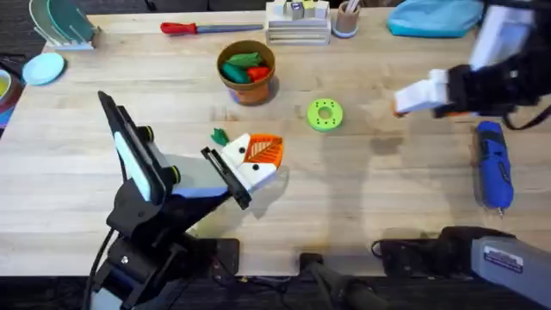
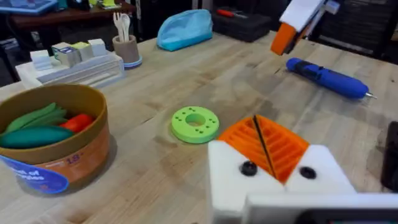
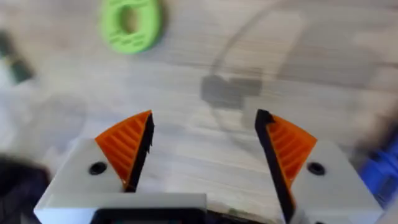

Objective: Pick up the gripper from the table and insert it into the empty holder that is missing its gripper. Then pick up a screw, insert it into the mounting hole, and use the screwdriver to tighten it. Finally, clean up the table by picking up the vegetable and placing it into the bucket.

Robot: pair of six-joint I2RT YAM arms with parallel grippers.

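- Fingers of the right gripper [image 3: 202, 152] stood wide apart, holding nothing, above bare table [image 1: 362, 198].
- Left gripper [image 1: 258, 159] had its fingers pressed together beside the small green vegetable [image 1: 219, 136].
- Bucket [image 1: 247, 73] stood beyond it, near a green disc [image 1: 325, 114]; a blue screwdriver [image 1: 493, 164] lay to the right.

One bucket [image 1: 248, 72], one green disc [image 1: 325, 114], one blue screwdriver [image 1: 492, 164]. One red-handled tool [image 1: 210, 27] up top. One vegetable [image 1: 219, 136] loose on the table [image 1: 370, 189].

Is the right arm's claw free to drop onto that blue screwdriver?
Probably yes. The right gripper hangs open and empty above the table, the blue screwdriver lies just beside it, and nothing sits on or against the tool.
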